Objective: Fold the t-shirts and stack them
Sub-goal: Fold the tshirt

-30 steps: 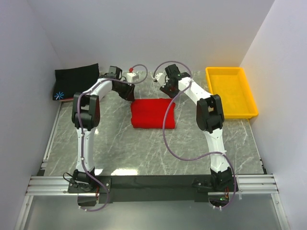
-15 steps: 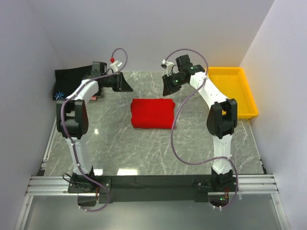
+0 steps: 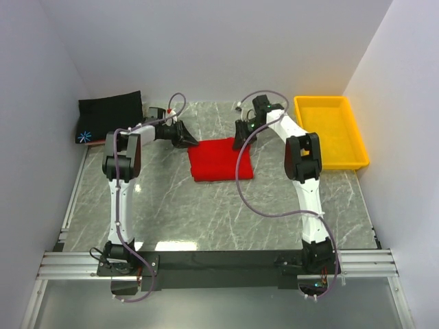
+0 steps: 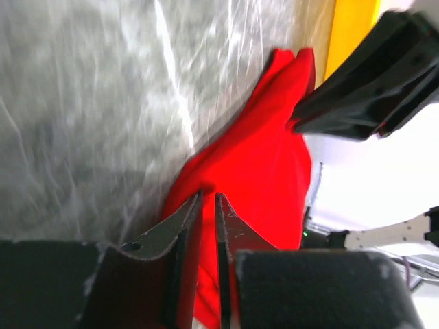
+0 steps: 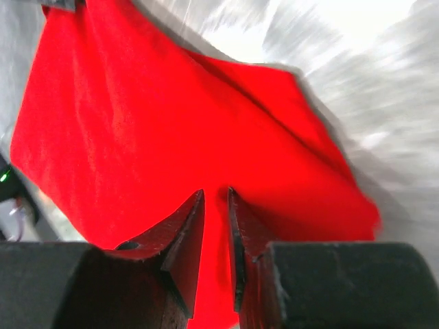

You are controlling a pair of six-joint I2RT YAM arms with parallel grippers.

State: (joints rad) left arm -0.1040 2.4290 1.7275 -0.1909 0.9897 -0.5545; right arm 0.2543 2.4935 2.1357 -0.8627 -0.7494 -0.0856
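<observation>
The red t-shirt [image 3: 219, 159] lies folded in a rectangle on the table's middle. My left gripper [image 3: 193, 141] is shut on its far left corner. In the left wrist view [image 4: 207, 195] red cloth [image 4: 264, 157] sits pinched between the near-closed jaws. My right gripper [image 3: 240, 140] is slightly open at the far right corner. In the right wrist view [image 5: 216, 193] the red cloth [image 5: 137, 116] runs between the jaws. The black t-shirt [image 3: 110, 115] with its starburst mark [image 3: 84, 136] lies folded at the back left. A thin pinkish edge [image 3: 96, 142] shows under it.
A yellow tray [image 3: 354, 130] stands at the back right beside the right arm. White walls close in the table at the left, back and right. Purple cables loop off both arms above the marble top [image 3: 171, 205].
Both arms rose and spread apart half a second ago, then came back down. They are now at the red t-shirt's far corners, and its far edge sits a little farther back.
</observation>
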